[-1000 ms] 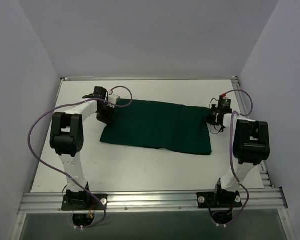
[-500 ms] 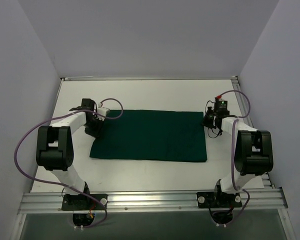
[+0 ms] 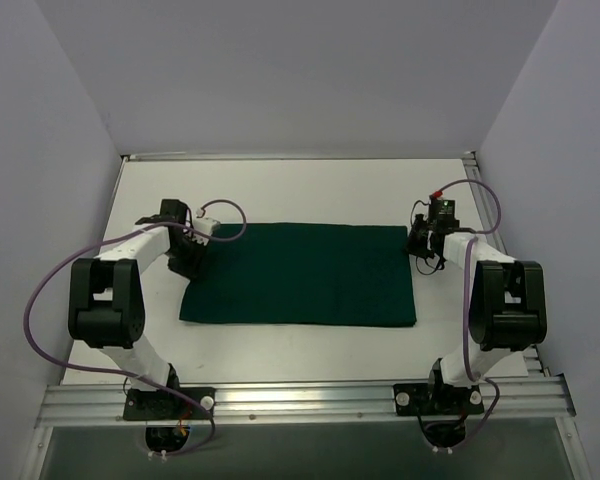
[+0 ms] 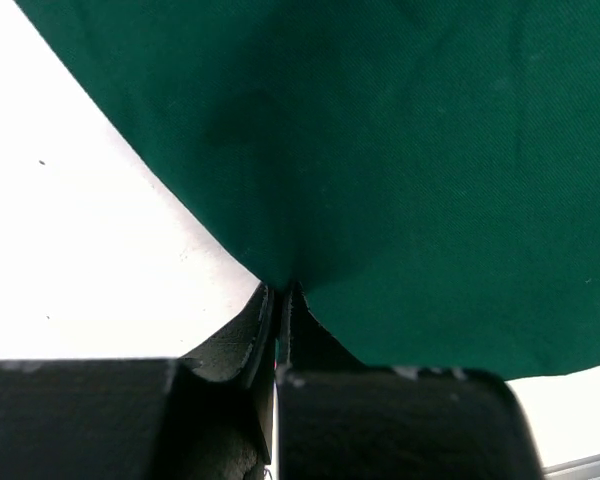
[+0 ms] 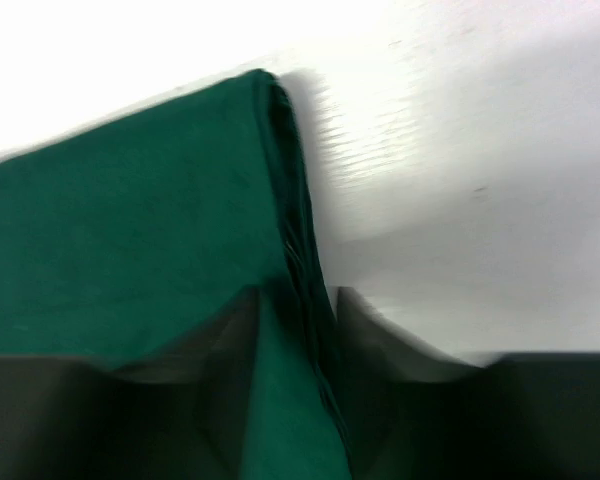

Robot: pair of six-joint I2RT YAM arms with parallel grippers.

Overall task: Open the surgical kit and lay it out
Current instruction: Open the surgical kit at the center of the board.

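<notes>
Left end effector (image 4: 277, 300) pinches green cloth (image 4: 400, 150) (left edge).

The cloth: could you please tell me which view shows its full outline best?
The top external view: the whole cloth lies flat there, all four edges in view. Each wrist view shows only one corner close up; the right one is blurred.

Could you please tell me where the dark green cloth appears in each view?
Top external: dark green cloth lies flat in the middle.
Left wrist: fills upper right, its edge in left hand.
Right wrist: left half, edge in right hand.
Shared landmark: white table bordering it.
</notes>
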